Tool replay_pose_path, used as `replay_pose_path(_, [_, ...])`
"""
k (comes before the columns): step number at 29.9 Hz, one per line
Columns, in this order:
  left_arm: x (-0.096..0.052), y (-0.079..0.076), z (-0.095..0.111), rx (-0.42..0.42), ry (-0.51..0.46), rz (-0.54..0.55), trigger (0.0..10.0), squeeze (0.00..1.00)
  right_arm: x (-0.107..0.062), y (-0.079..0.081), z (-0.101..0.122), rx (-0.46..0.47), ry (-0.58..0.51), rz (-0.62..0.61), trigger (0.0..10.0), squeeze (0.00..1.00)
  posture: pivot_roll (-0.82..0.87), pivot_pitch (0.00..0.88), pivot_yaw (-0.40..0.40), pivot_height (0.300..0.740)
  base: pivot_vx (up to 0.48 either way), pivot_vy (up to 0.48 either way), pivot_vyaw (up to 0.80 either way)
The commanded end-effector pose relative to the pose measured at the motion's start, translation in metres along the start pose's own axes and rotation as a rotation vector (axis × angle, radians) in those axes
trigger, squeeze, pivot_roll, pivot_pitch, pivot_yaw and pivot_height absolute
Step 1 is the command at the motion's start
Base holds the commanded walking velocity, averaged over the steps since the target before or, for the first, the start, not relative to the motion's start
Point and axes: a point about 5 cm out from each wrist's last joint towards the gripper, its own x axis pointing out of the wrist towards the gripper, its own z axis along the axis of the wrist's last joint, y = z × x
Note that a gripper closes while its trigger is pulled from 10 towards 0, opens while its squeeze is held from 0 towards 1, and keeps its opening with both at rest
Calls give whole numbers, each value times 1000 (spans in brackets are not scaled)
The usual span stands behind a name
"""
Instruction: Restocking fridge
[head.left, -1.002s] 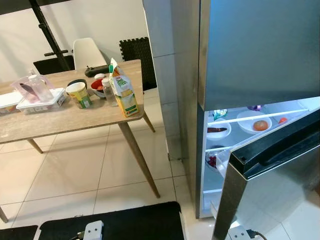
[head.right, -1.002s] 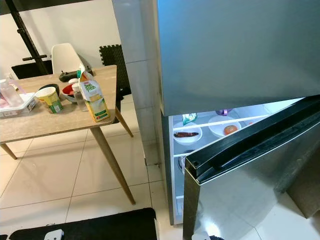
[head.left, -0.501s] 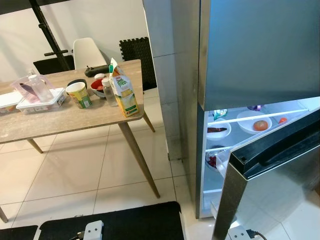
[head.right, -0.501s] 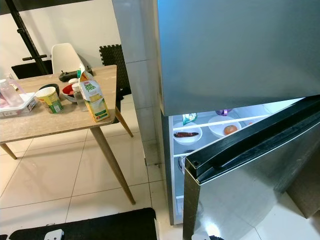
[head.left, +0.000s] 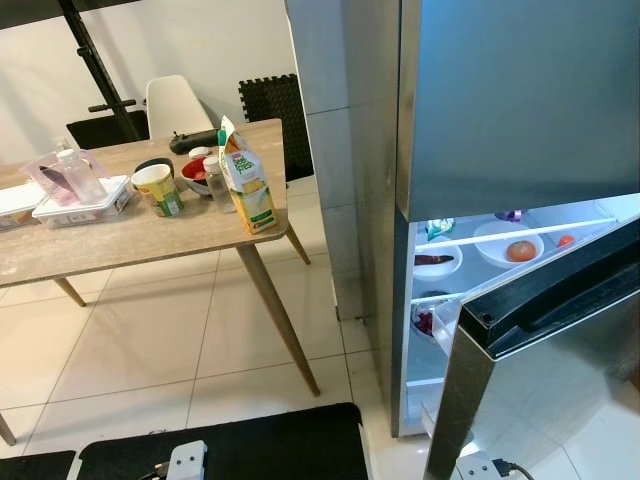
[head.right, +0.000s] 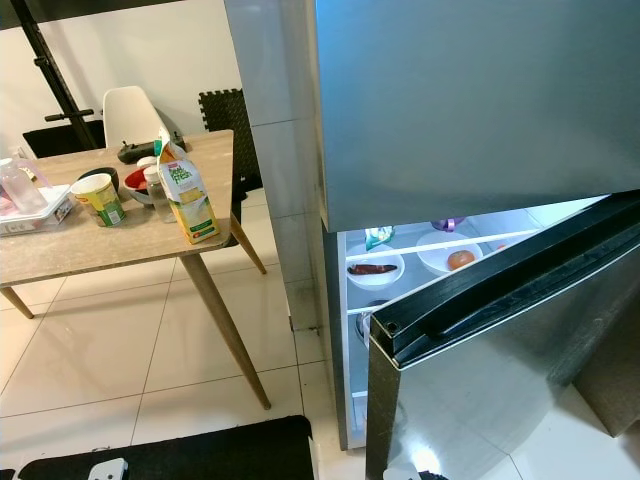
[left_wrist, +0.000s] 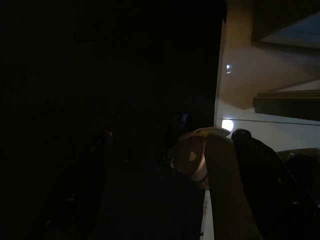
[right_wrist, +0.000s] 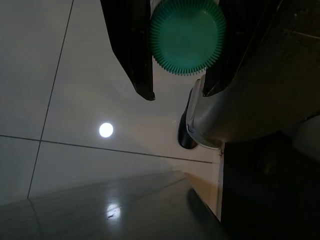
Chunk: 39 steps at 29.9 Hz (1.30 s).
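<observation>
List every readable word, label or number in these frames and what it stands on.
"Fresh": on the juice carton at the table edge; the line above it is too blurred to read.
Print on the yellow-green cup: too small to read.
Nothing else legible.

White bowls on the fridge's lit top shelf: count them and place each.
2. One white bowl sits at the shelf's left, holding something dark; the other white bowl sits right of it, holding an orange fruit. The open door may hide more.
</observation>
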Motion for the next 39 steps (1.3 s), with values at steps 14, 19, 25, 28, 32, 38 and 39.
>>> replay_pose_path(14, [-2, 5, 2, 5, -4, 18, 10000, 0, 1, 5, 3, -2, -2, 16, 10000, 0, 11, 0, 101, 740, 0, 0, 0])
replay_pose_path(19, [-2, 6, 2, 8, -3, 18, 10000, 0, 1, 6, 2, -2, -2, 17, 10000, 0, 12, 0, 101, 740, 0, 0, 0])
replay_pose_path(25, [-2, 7, 2, 13, -2, 20, 10000, 0, 1, 6, 2, -5, 1, 20, 10000, 0, 12, 0, 101, 740, 0, 0, 0])
replay_pose_path(28, [-3, 8, 2, 14, -2, 21, 10000, 0, 1, 7, 2, -6, 1, 21, 10000, 0, 13, 0, 102, 740, 0, 0, 0])
replay_pose_path(32, [-3, 8, 3, 17, -2, 21, 10000, 0, 0, 7, 1, -8, 2, 21, 10000, 0, 13, 0, 102, 740, 0, 0, 0])
replay_pose_path(38, [-3, 8, 4, 20, -3, 18, 10000, 0, 0, 7, 1, -7, 2, 20, 10000, 0, 11, 0, 103, 740, 0, 0, 0])
replay_pose_path(39, [-2, 8, 4, 20, -3, 17, 10000, 0, 0, 7, 1, -6, 2, 20, 10000, 0, 11, 0, 103, 740, 0, 0, 0])
